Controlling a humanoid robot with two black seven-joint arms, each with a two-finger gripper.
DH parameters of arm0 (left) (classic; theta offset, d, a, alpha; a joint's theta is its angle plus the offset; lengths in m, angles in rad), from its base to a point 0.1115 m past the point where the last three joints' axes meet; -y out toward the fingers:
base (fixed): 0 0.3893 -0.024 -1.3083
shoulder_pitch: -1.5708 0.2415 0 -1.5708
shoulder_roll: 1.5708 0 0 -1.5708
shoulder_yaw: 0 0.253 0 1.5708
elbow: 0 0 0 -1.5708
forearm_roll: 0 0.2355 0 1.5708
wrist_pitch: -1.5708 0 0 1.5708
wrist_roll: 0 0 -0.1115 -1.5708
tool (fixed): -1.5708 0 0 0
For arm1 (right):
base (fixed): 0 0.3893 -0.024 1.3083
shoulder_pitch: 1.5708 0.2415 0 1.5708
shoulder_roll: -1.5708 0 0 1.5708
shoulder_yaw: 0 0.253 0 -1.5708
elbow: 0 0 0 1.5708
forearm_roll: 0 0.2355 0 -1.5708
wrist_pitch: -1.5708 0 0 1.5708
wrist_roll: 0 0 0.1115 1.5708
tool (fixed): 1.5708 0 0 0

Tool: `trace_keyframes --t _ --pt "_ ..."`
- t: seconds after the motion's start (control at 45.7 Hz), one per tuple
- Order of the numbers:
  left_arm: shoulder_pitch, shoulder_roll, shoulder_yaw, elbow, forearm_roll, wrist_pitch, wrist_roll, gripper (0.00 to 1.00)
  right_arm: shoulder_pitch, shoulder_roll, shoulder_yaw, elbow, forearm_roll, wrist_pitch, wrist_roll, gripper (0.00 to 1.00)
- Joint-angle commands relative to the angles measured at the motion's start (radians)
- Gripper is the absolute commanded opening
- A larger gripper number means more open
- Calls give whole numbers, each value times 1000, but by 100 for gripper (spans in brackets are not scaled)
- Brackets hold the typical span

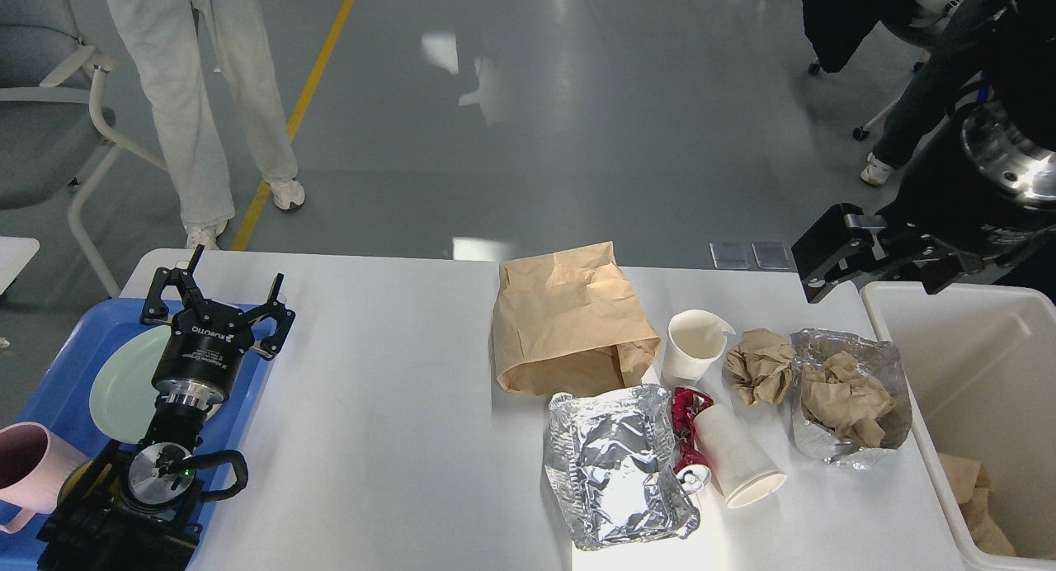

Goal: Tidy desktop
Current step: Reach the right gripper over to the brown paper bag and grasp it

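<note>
Right gripper (pixel 813 286): parted, empty, just behind crumpled paper (pixel 760 365) on table (pixel 388 406).
Left gripper (pixel 216 294): spread, empty, far left.

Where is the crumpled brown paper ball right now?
In the head view, the crumpled brown paper ball lies on the right part of the white desktop, between the upright white paper cup and the foil container holding brown paper.

1. Left gripper (pixel 224 286) hangs over the blue tray (pixel 247 406), fingers spread wide, nothing between them.
2. Right gripper (pixel 813 274) hovers beside the white bin (pixel 924 439).
3. Paper bag (pixel 569 319), cups and foil litter the desktop (pixel 388 406).
</note>
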Motion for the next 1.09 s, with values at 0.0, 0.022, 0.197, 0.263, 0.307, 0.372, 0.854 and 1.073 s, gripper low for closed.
trace_keyframes --t 0.0,0.022,0.197,0.263,0.307,0.372,0.854,1.073 --pt "0 0 0 -1 0 1 0 97 -8 -10 38 8 1 33 3 100" --pt "0 0 0 -1 0 1 0 97 -9 -13 37 5 1 33 3 100" --pt "0 0 0 -1 0 0 0 97 -98 -5 103 -2 4 -57 3 96" --pt "0 0 0 -1 0 0 0 97 -166 1 132 -2 4 -154 3 92" --pt "0 -3 0 -1 0 0 0 97 -210 10 152 -1 4 -217 3 91" --pt "0 -3 0 -1 0 0 0 97 -282 19 221 -11 4 -323 -3 87" --pt "0 -3 1 -1 0 -2 0 97 -885 136 492 -456 659 -602 -6 92" --pt "0 -3 1 -1 0 -2 0 97 -1172 162 623 -599 759 -694 -2 93"
